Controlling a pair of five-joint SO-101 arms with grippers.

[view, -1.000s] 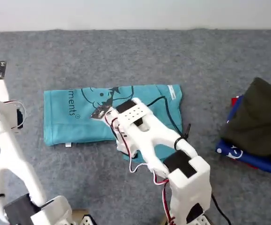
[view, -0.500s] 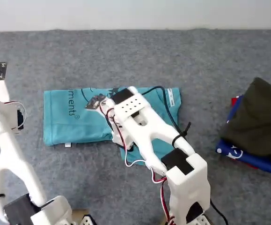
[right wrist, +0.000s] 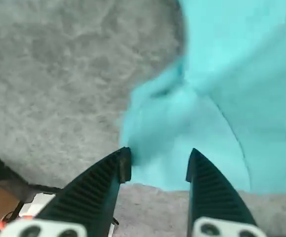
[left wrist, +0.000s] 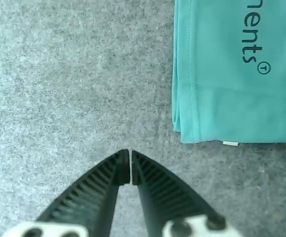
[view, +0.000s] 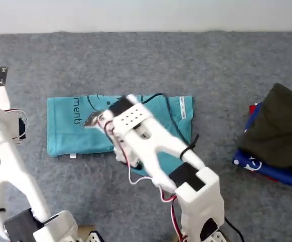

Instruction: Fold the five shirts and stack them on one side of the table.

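Your desk (view: 135, 60) is covered edge to edge in grey, felt-like carpet with a mottled, short nap. A plain white wall (view: 146, 15) runs along its far edge.

Teal shirt (view: 67, 131): lies flat near the desk's middle, roughly a long rectangle of smooth, thin knit. It has a dark printed line drawing and lettering on top. Its left edge is doubled over, with stitched hems showing in the left wrist view. The near right part is rumpled and puckered.

Stack at the desk's right side: a dark olive shirt (view: 279, 131), soft and mounded, sits on a blue shirt (view: 267, 169). A sliver of red (view: 253, 108) shows at the stack's edge. It lies well apart from the teal shirt.

Your right arm (view: 156, 146), white plastic with black and red wiring, stretches from the near edge out over the teal shirt. Your left arm (view: 4, 161) stands at the desk's left side.

Right pincer (right wrist: 160, 155): black ribbed jaws spread wide over the bunched teal fabric at the shirt's near edge, with cloth visible between them.

Left pincer (left wrist: 131, 165): jaws pressed together, tips meeting, over bare carpet near the teal shirt's near left corner.

A small white tag (left wrist: 230, 143) pokes out from that corner's hem.
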